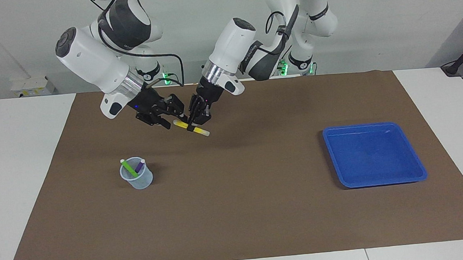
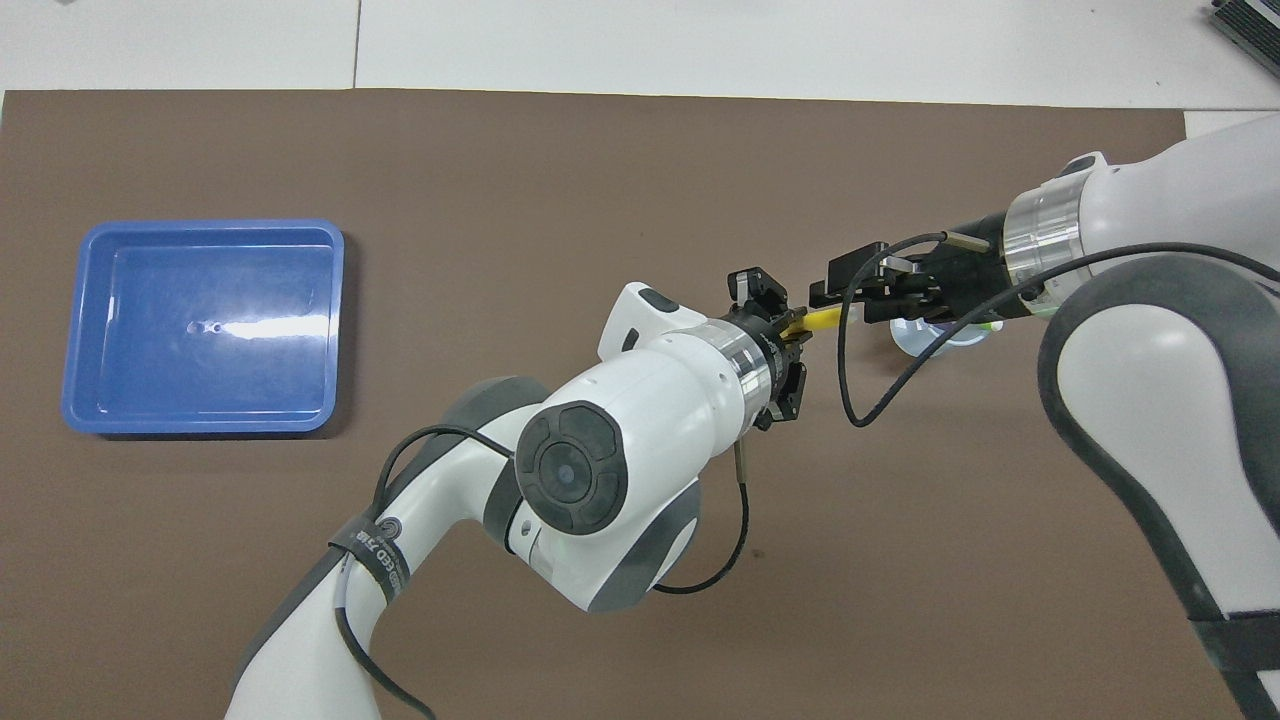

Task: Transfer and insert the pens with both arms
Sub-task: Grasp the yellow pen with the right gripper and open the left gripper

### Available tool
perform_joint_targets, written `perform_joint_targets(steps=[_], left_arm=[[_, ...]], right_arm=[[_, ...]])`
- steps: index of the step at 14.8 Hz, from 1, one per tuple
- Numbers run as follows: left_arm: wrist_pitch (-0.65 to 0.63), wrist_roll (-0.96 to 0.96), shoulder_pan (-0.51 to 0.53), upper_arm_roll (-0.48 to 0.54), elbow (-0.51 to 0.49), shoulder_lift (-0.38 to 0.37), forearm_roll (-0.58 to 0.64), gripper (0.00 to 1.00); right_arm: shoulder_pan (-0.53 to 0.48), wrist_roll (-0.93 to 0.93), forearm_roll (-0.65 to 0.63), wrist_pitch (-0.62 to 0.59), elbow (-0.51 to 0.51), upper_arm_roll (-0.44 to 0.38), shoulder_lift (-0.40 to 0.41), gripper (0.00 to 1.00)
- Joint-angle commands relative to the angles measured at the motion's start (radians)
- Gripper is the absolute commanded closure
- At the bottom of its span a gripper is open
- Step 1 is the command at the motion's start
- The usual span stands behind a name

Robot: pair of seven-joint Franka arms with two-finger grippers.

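Your left gripper [image 1: 193, 126] is clamped on the yellow pen [image 1: 192, 128], held aloft over the mat [image 1: 237, 211]; your right gripper [image 1: 175, 119] straddles its other end, grip unclear; green pen [image 1: 128, 168] and purple pen [image 1: 140, 165] stand in the cup [image 1: 137, 178]

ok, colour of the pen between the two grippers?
Yellow pen with a pale cap end, clearest in the facing view.
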Motion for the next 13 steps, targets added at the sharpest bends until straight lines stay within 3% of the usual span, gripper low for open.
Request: perform_joint_targets(steps=[1,7,13], left_arm=[[0.065,-0.011,-0.03,0.019,-0.025,-0.008,-0.021,1.0],[0.108,-0.023,-0.039,0.019,-0.019,-0.001,-0.021,1.0],[0.129,-0.023,-0.039,0.019,-0.02,-0.001,-0.021,1.0]], right_arm=[[-0.002,0.016,0.023,0.005,0.001,0.001,0.001,0.46],[-0.028,-0.002,0.015,-0.058,-0.001,0.0,-0.007,0.46],[-0.032,-0.005,0.014,-0.071,0.007,-0.004,-0.01,0.53]])
